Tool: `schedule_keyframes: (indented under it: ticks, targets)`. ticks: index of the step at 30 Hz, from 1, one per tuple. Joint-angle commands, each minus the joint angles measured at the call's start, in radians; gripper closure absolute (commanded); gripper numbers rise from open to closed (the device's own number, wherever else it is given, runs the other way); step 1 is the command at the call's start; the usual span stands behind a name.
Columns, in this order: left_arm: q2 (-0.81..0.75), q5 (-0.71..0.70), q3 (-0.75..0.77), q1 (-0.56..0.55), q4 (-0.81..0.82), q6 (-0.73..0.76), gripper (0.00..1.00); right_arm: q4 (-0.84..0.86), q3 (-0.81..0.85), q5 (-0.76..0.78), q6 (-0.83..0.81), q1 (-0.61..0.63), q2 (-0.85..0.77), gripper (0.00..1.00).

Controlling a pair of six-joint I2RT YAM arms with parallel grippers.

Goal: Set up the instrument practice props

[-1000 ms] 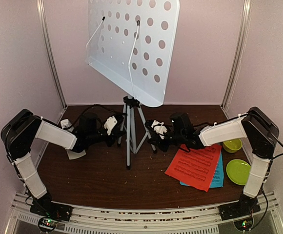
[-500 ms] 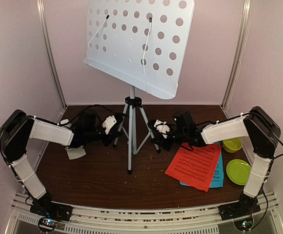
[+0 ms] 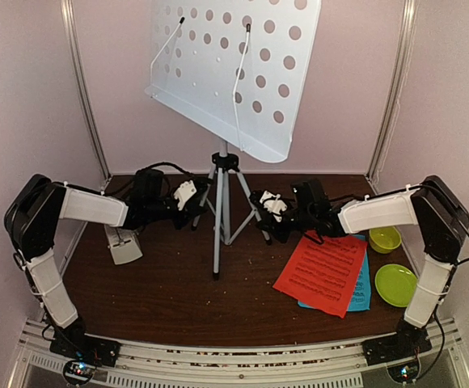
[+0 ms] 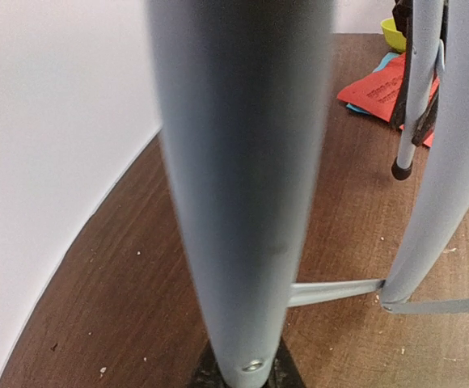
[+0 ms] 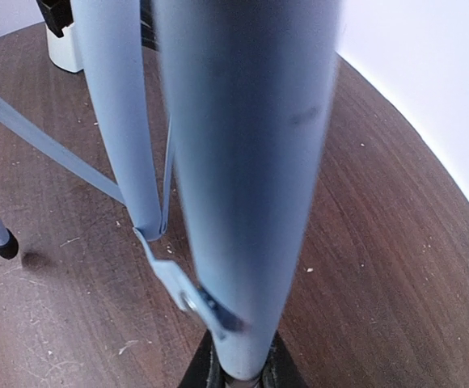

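A dark brown wooden desk (image 3: 178, 299) is filling the floor of a small booth, and pale crumbs are lying scattered over its grain. Pale pink walls (image 3: 24, 97) are closing it in at the far edge and along both sides, with silver metal strips (image 3: 85, 89) running up the far corners. A perforated metal rail (image 3: 234, 356) is lining the near edge.

The music stand (image 3: 221, 206) is standing upright on its silver tripod near the middle of the far edge. Its pale-blue perforated sheet holder (image 3: 234, 73) is hanging tilted high above the desk.

The left pincer (image 3: 196, 212) is clamping the tripod's rear left leg. In the left wrist view that leg (image 4: 242, 162) is running straight down into the pincer's black jaws. The right pincer (image 3: 260, 218) is clamping the rear right leg, which is likewise filling the right wrist view (image 5: 247, 162).

The small pale-grey metronome (image 3: 123, 244) is sitting near the left edge, just beside the left arm. The red sheet-music page (image 3: 322, 275) is lying flat toward the right edge, overlapping the blue page (image 3: 362, 295) beneath it. A lime-green bowl (image 3: 385, 240) and a lime-green plate (image 3: 396, 284) are resting along the right edge, beside the pages.
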Motion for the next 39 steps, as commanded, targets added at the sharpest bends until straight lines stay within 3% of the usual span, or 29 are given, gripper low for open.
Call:
schedule_keyframes:
  ticks: [1, 9, 14, 21, 26, 30, 33, 39]
  targets:
    - [0.008, -0.138, 0.064, 0.151, 0.055, -0.006, 1.00, -0.115, 0.060, 0.107, -0.016, -0.092, -0.039, 1.00]
    - [0.042, -0.117, 0.116, 0.155, 0.018, 0.005, 1.00, -0.268, 0.260, 0.071, -0.066, -0.120, 0.057, 1.00]
    - [0.022, -0.110, 0.085, 0.151, 0.041, -0.045, 1.00, -0.234, 0.249, 0.091, -0.060, -0.119, 0.052, 1.00]
    - [0.021, -0.154, 0.111, 0.147, -0.041, -0.045, 1.00, -0.501, 0.428, 0.201, -0.173, -0.088, 0.079, 1.00]
    - [0.028, -0.163, 0.130, 0.147, -0.071, -0.031, 1.00, -0.526, 0.389, 0.239, -0.194, -0.087, 0.118, 1.00]
    - [0.043, -0.179, 0.158, 0.146, -0.098, -0.033, 1.00, -0.596, 0.454, 0.266, -0.154, -0.056, 0.168, 1.00]
    - [0.040, -0.170, 0.172, 0.143, -0.090, -0.058, 1.00, -0.542, 0.458, 0.236, -0.050, -0.035, 0.162, 1.00]
    - [0.056, -0.179, 0.157, 0.128, -0.038, -0.099, 1.00, -0.306, 0.302, 0.279, 0.077, 0.022, 0.147, 1.00]
